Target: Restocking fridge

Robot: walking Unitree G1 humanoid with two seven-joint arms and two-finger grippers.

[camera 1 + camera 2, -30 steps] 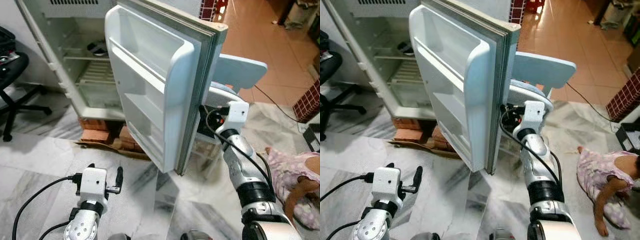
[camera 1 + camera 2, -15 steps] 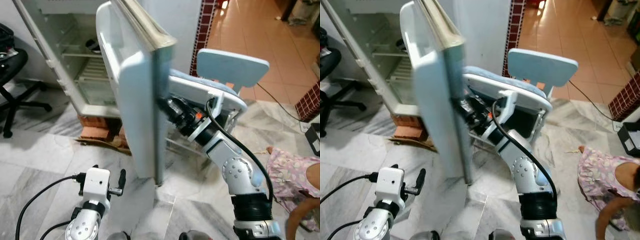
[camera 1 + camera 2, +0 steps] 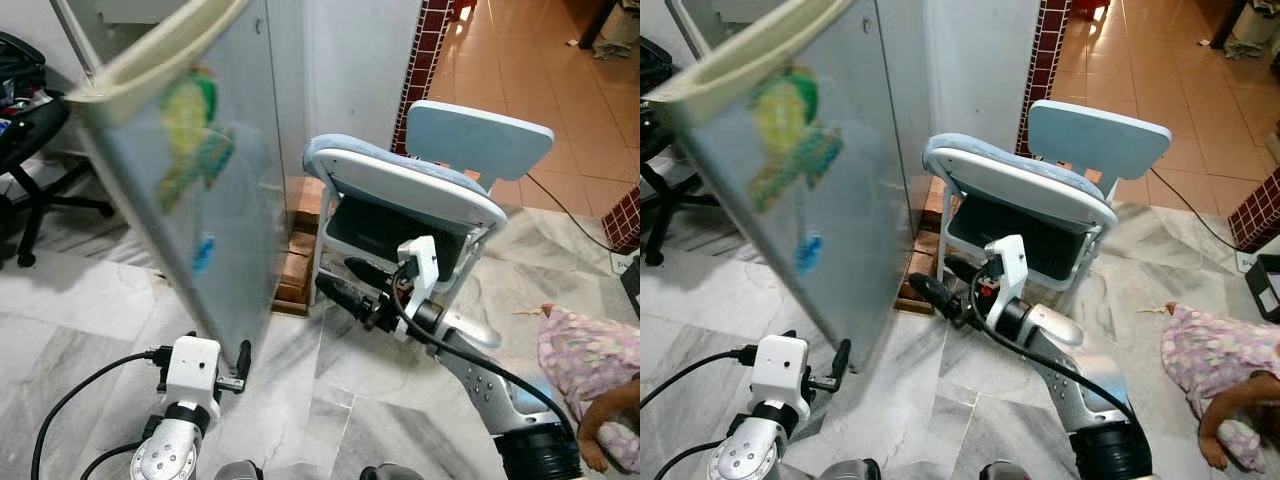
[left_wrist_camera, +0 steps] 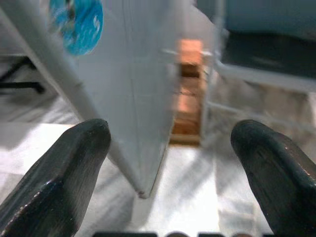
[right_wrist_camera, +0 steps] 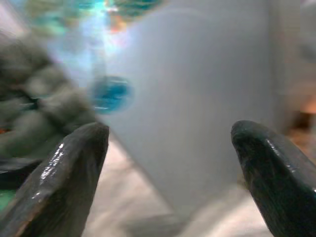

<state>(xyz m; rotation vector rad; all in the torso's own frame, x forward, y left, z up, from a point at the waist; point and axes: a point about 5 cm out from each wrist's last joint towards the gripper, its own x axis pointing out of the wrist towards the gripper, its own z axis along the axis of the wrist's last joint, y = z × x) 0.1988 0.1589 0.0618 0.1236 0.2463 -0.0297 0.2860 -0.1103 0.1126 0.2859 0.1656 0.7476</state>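
Observation:
The fridge door (image 3: 190, 170) stands swung across the fridge's front, its grey outer face towards me with a green and yellow sticker (image 3: 195, 130) and a small blue sticker (image 4: 76, 24). My right gripper (image 3: 335, 273) reaches out low towards the door's lower edge, a short gap away, open and empty. In the right wrist view its fingers (image 5: 69, 168) stand wide apart before the blurred door. My left gripper (image 3: 212, 350) is low in front of me near the door's bottom corner, open, with nothing between its fingers (image 4: 59, 163).
A light blue chair (image 3: 420, 190) stands right behind my right arm. Stacked bricks (image 3: 295, 260) prop the fridge's base. A black office chair (image 3: 30, 130) is at the far left. A person (image 3: 590, 360) lies on the marble floor at the right.
The door has swung from wide open to nearly across the fridge, hiding the shelves. My right arm has come off its outer side and stayed at about the same height. The left arm has stayed put.

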